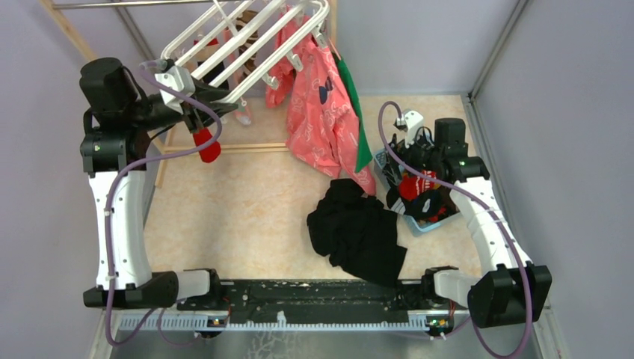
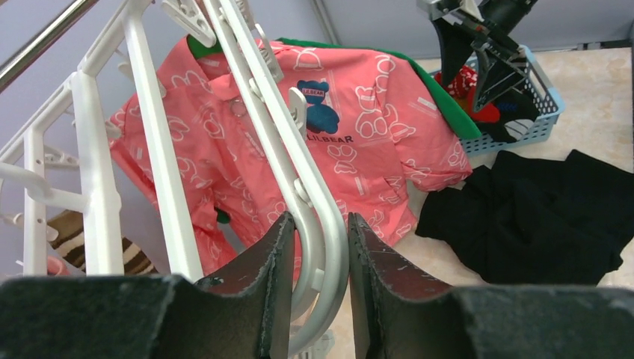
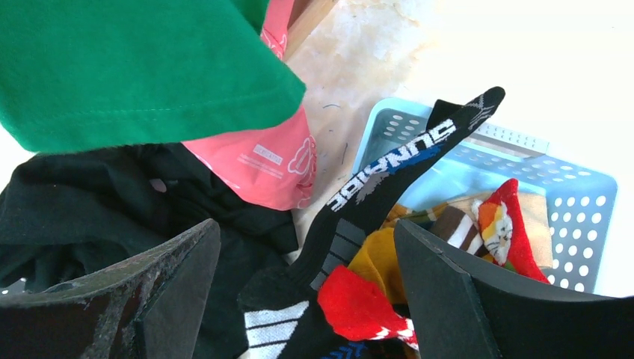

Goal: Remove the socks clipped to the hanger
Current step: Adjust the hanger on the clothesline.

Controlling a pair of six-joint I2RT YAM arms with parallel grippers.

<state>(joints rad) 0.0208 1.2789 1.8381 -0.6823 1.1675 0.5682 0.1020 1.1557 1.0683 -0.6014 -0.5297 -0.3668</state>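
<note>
The left tool (image 2: 318, 221) is reaching up to the white clip hanger (image 1: 247, 45) and is pinching its curved outer rail (image 2: 329, 224), one finger pressing on each side. In my judgement it is turning the whole rack by that rail, not tugging on a sock. The hanger is tilting across the top of the scene beside a pink bear-print shirt (image 1: 321, 112) and a green garment (image 1: 353, 112). Just below this tool a red sock (image 1: 208, 146) is dangling from a clip, so the nearest piece of work is hanging right beneath the grip rather than inside it. A brown striped sock (image 2: 75, 239) is showing behind the bars, farther back in the frame. The right tool (image 3: 306, 232) is hovering over the pale blue basket (image 3: 523, 142) with its fingers spread wide and holding nothing — a pose that fits dropping something off. Beneath it a black lettered sock (image 3: 396, 168) is draping over the basket's rim, lying among red, mustard and striped ones. These socks are sitting close beside the hanging garments, with a black cloth heap (image 1: 359, 228) lying on the tabletop (image 1: 239, 217) next to the basket.
</note>
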